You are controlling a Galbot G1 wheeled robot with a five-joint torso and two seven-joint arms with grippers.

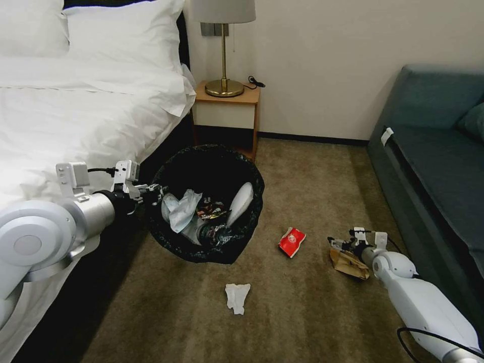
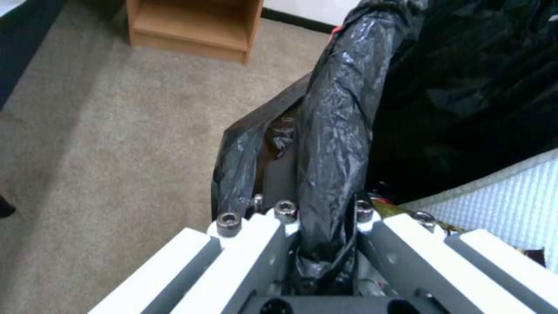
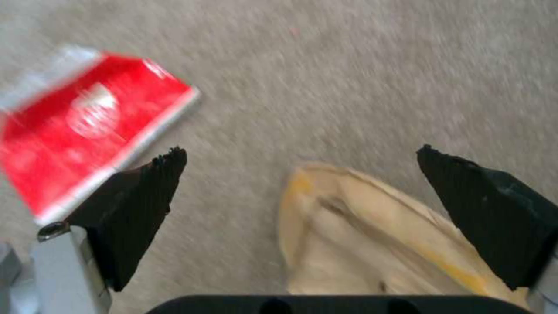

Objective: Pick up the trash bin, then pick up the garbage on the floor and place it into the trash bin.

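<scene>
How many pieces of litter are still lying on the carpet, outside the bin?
3: a flat red packet right of the black-lined round trash bin, a crumpled white tissue nearer the robot, and a brown paper bag beneath the open right hand.

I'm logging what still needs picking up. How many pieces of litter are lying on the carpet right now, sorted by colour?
Red: 1, the red packet
White: 1, the crumpled tissue
Brown: 1, the paper bag, under the open right claw
Total: 3 on the floor. The rest already lies in the trash bin, gripped by the left claw.
</scene>
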